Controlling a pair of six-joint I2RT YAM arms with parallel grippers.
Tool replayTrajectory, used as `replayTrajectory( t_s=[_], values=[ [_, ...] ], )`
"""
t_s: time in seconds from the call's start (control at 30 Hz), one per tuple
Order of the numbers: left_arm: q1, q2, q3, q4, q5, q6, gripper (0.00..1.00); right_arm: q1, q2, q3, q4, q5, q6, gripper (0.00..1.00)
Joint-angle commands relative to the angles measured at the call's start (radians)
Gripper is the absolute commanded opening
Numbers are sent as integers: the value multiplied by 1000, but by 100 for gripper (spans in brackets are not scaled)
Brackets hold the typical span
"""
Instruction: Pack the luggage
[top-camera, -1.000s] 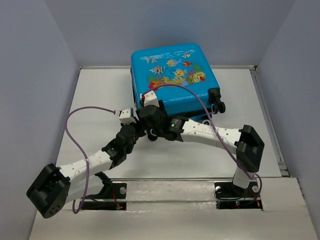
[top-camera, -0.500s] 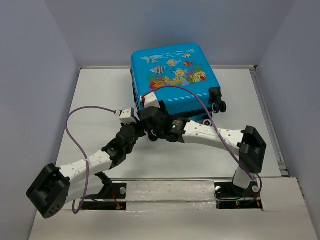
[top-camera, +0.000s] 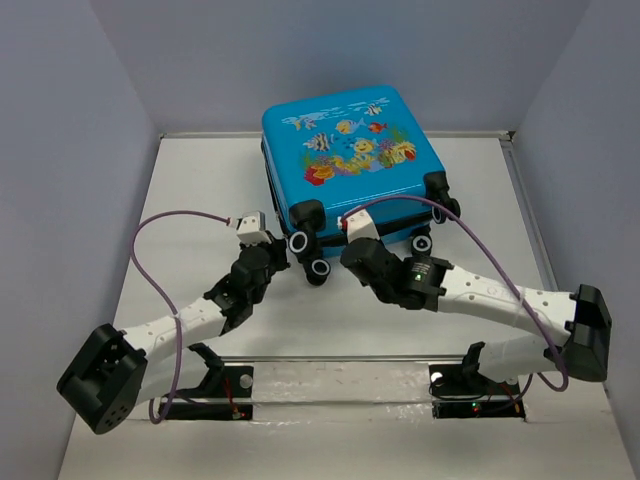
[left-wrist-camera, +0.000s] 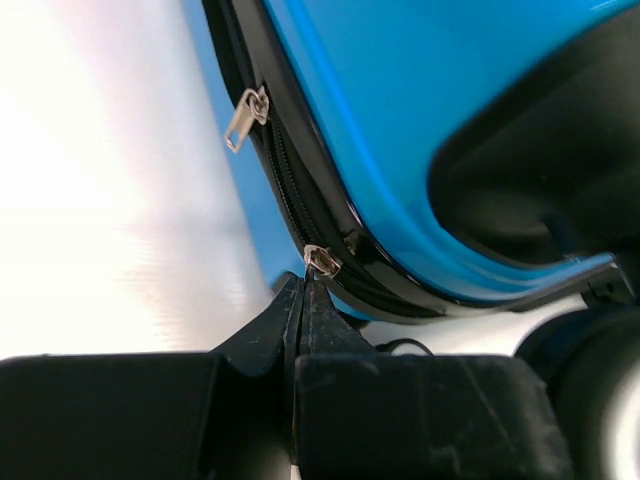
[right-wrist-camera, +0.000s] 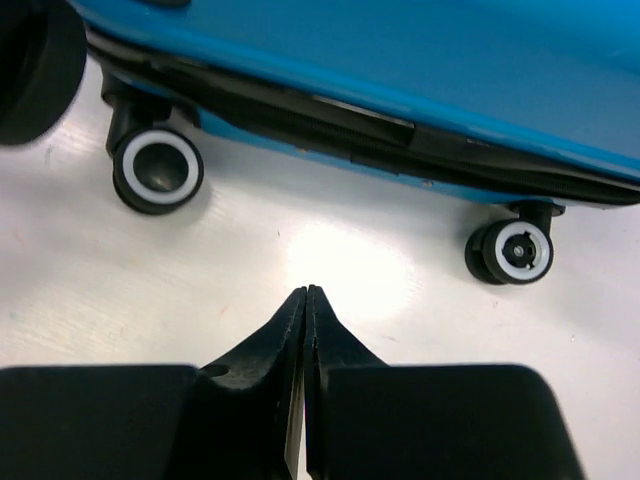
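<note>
**Zip pull at the left fingertips**

Closed luggage (top-camera: 350, 160) at the far middle of the desk (top-camera: 200, 200). Flat on one face, fish print up, wheeled end toward the arms, long axis running roughly left to right.

Left fingers (left-wrist-camera: 280, 320) pressed together at the near-left corner of the shell, tips right at a small zip pull (left-wrist-camera: 322, 261). Tab pinched or merely touched — cannot tell from the wrist view. Zip (left-wrist-camera: 290, 190) curving round that corner and away from the tips along the left side, with a second pull (left-wrist-camera: 245, 118) hanging farther up the same track.

Right fingers (right-wrist-camera: 285, 325) also closed, holding nothing. Still moving over bare desk just short of the wheeled edge, between two wheels (right-wrist-camera: 158, 170), apart from the shell.

Left arm clearly the nearer one to the pull, so probably the working arm here. Likely calls for drawing the pull along the track, following the bend at the corner rather than tugging straight out. Worth watching for the tab slipping free, being so small and flat.

Shell: hard, glossy, smooth bright blue, rounded at the corners. Zip: black tape with fine dark teeth, set in the seam between the two halves. Pulls: thin bright metal. Wheels: black with white rings, on short black stems. Desk: plain white, throwing glare in both wrist views.
</note>
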Motion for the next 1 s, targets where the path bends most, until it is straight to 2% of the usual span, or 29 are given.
replayTrajectory(
  t_s=[0.0,0.1,0.13,0.17,0.2,0.23,0.27,0.37,0.47,0.63,0.7,0.9,0.97],
  values=[
    [64,37,46,-7,-135,26,6,46,-74,-32,-67,-8,23,7],
    [64,31,48,22,-92,20,6,46,-71,2,-84,-23,29,7],
    [64,24,30,48,-75,19,6,46,-60,15,-83,-52,34,16],
    [64,10,22,56,-59,19,6,46,-51,35,-80,-70,32,30],
    [64,5,10,58,-58,14,6,57,-39,81,-74,-78,37,55],
    [64,2,7,58,-61,14,6,57,-18,104,-60,-86,35,65],
    [64,-1,2,58,-60,16,6,57,-8,124,-31,-100,35,75],
    [64,-4,-16,62,-54,14,6,77,42,222,15,-112,41,90],
    [64,-7,-21,68,-48,17,6,86,93,253,73,-120,5,93],
    [64,0,-22,87,-31,19,6,95,203,353,67,-138,-23,100],
    [64,2,-26,101,-26,19,6,95,236,399,66,-120,-18,100],
    [65,-3,-29,108,-12,20,6,86,384,523,-18,67,12,100],
    [65,-7,-32,108,-12,22,6,77,447,566,-54,119,20,94]
  ],
)
